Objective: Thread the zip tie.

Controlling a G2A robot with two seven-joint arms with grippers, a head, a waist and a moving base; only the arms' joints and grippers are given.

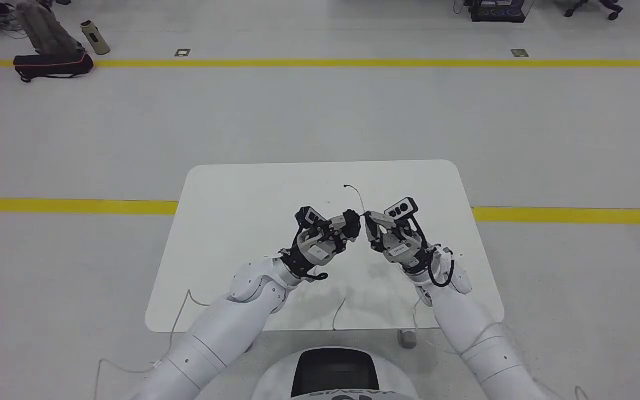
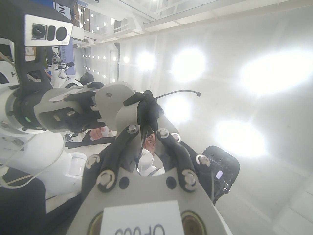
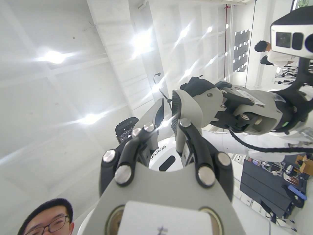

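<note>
A thin black zip tie [image 1: 350, 197] stands up above the white table [image 1: 240, 210], its small head [image 1: 345, 186] at the free end. My left gripper [image 1: 346, 226] is shut on the tie's lower part; in the left wrist view the strand [image 2: 176, 92] curves out past the black pads [image 2: 146, 108]. My right gripper [image 1: 375, 226] faces it, tip to tip. In the right wrist view its fingers [image 3: 156, 113] stand slightly apart, gripper [image 3: 167, 105] nearly shut. There the tie [image 3: 162, 91] rises just beyond its tips, beside the left gripper's finger [image 3: 193, 103].
Both grippers are held above the table's middle, tilted upward. A thin white cable [image 1: 340, 312] hangs at the near table edge. Yellow floor lines [image 1: 80, 206] run past the table, and a black bag [image 1: 50, 62] lies far off on the floor.
</note>
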